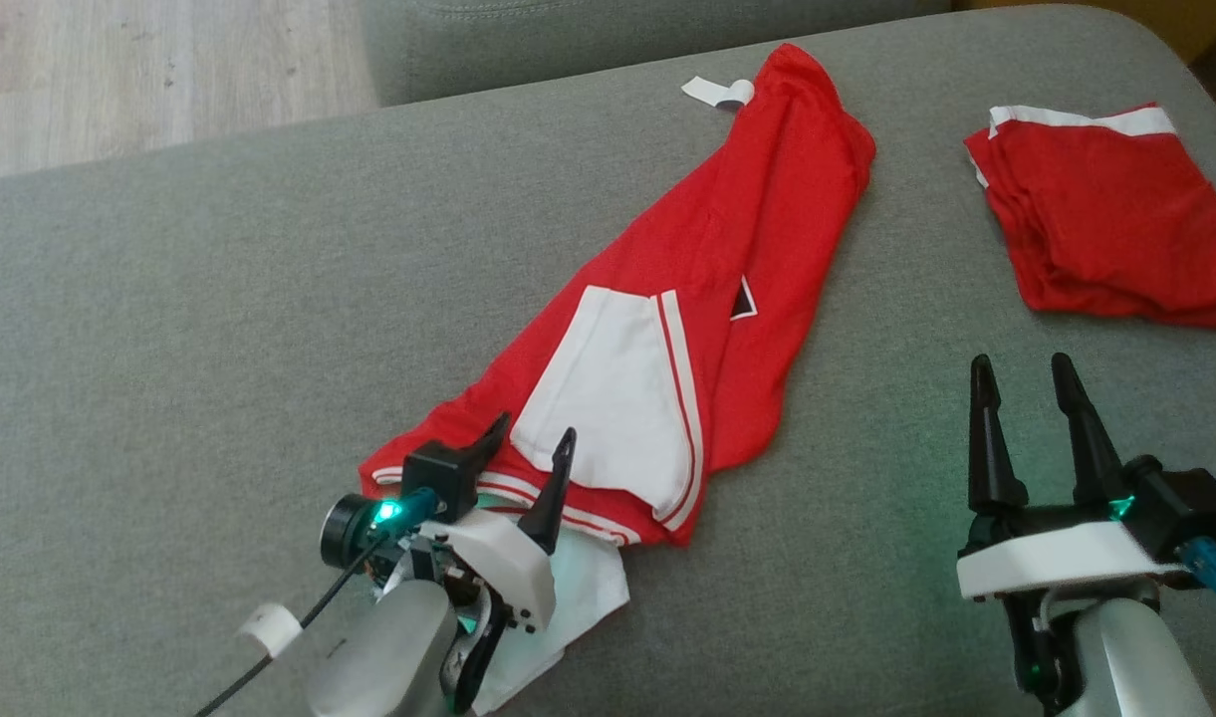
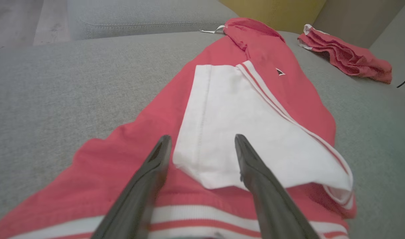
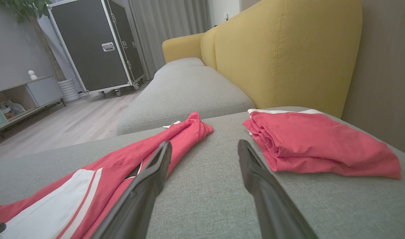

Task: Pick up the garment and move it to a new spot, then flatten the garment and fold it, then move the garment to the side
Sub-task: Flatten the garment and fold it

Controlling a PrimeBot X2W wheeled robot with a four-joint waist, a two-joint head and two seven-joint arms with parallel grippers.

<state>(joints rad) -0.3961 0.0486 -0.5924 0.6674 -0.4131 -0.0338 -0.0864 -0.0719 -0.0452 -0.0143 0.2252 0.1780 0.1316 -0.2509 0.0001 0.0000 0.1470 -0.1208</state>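
Nearest, the left gripper (image 1: 536, 428) hovers over the garment's (image 1: 727, 249) striped near hem. A folded red cloth (image 1: 1115, 229) lies far right on the grey cushion (image 1: 219, 329). Both grippers are spread wide and empty, the right gripper (image 1: 1021, 360) on bare cushion. The garment stretches diagonally, bunched, white sleeve uppermost
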